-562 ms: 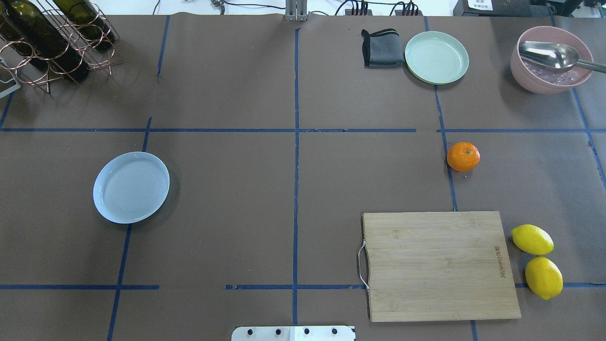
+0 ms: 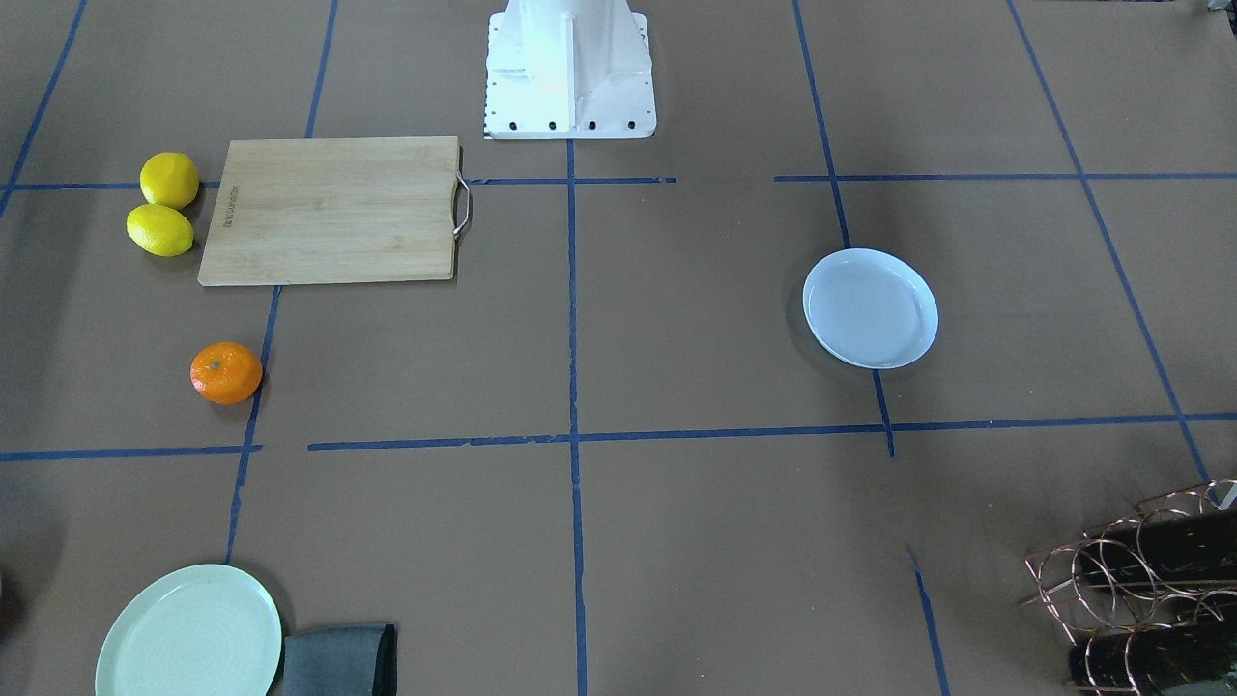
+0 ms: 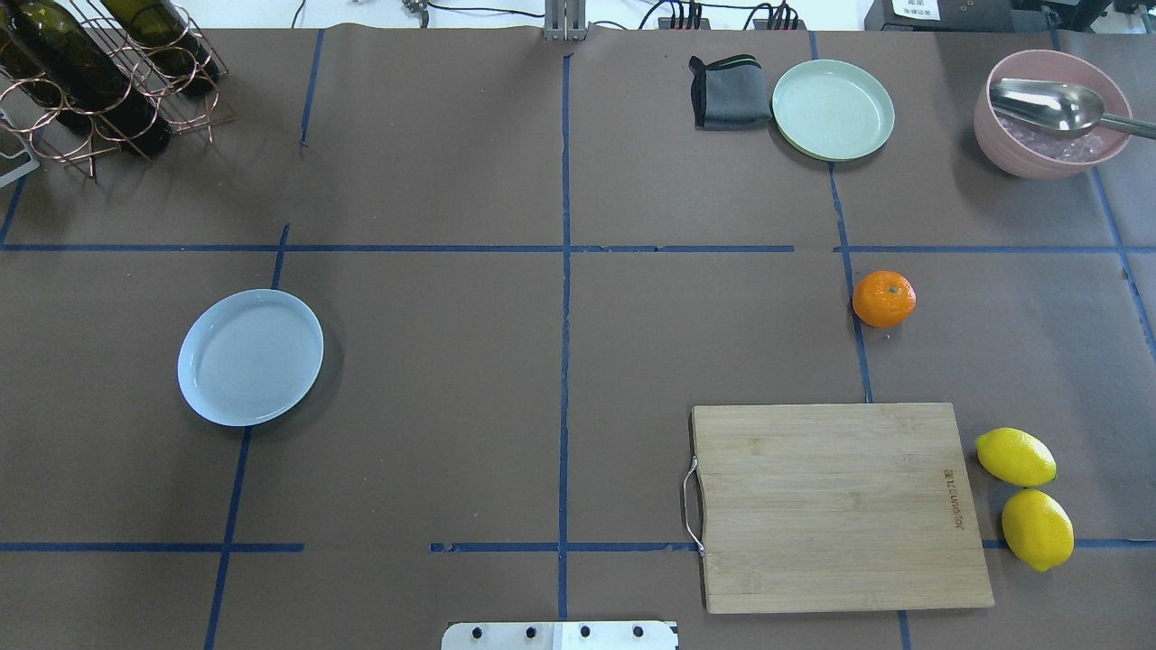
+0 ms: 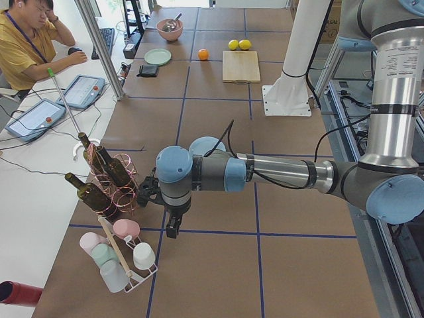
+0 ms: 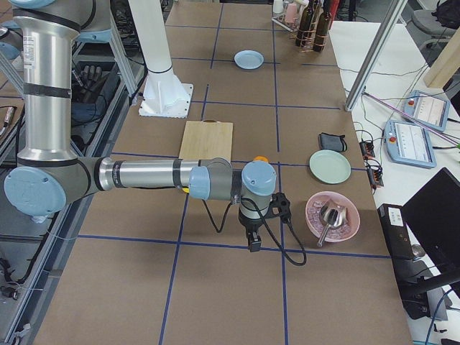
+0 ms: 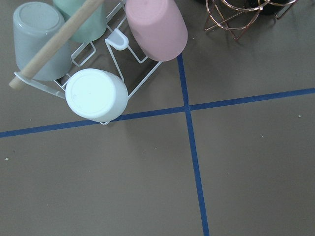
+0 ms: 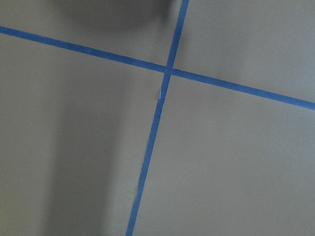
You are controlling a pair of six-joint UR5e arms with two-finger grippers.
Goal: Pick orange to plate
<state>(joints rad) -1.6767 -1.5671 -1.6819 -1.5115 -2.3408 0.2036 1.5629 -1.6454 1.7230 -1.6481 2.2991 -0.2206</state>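
The orange (image 3: 883,299) lies alone on the brown table cover in the right half of the overhead view, beside a blue tape line, and shows as the orange (image 2: 226,373) in the front view. The pale blue plate (image 3: 250,357) sits empty in the left half, far from the fruit. Neither gripper appears in the overhead or front view. The left gripper (image 4: 173,228) hangs near the cup rack at the table's left end. The right gripper (image 5: 253,241) hangs near the pink bowl at the right end. I cannot tell whether either is open or shut.
A wooden cutting board (image 3: 835,506) lies near the robot, with two lemons (image 3: 1015,456) to its right. A mint-green plate (image 3: 833,109), grey cloth (image 3: 727,90) and pink bowl (image 3: 1052,113) with a spoon stand at the back right. A wine rack (image 3: 99,72) stands back left.
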